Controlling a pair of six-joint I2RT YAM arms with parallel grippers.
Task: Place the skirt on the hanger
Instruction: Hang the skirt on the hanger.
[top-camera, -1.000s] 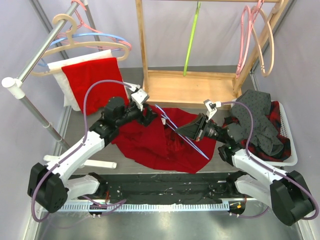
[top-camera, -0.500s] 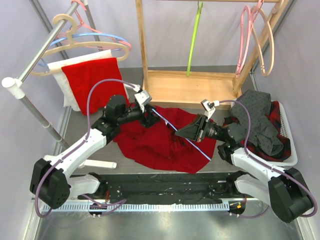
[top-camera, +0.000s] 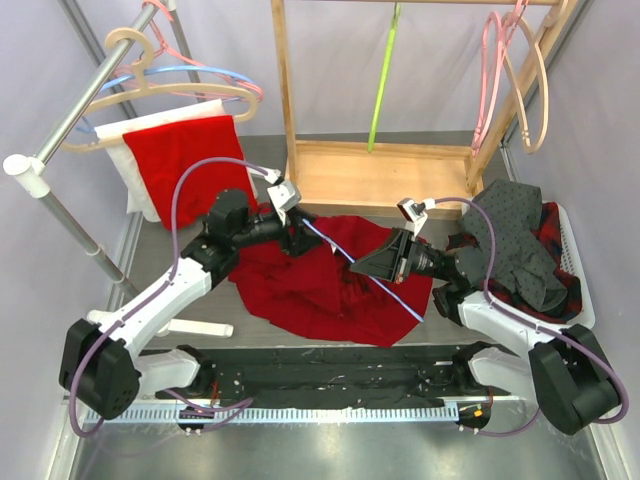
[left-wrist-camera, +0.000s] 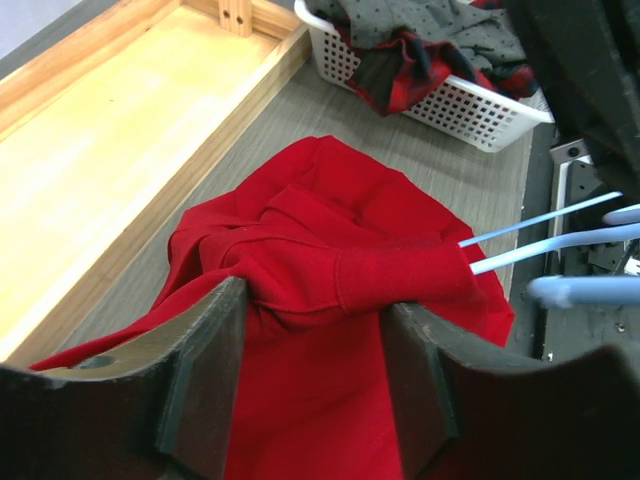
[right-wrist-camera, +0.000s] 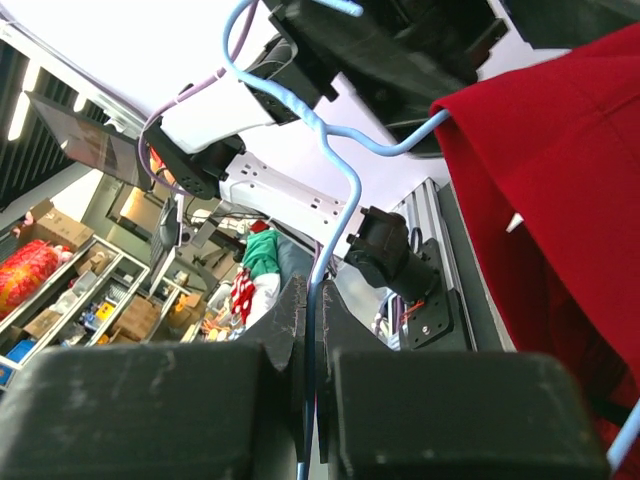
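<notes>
On the table (top-camera: 200, 300), skirt (top-camera: 320, 285) hides hanger (top-camera: 375, 280) end.

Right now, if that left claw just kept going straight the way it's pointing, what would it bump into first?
Most likely the bunched red skirt already sitting between the left gripper fingers; the blue hanger lies just beyond.

A: What does the skirt (top-camera: 320, 285) look like?
B: Bright red cloth, crumpled and spread over the middle of the tabletop, just in front of the wooden rack base. 1 bunched fold of it is raised off the surface, and the left wrist view shows a seamed band running across that fold.

A: And the hanger (top-camera: 362, 270)?
B: Thin, pale blue, lying slantwise across the skirt. In the left wrist view 2 of its rods run in under the raised red fold
</notes>
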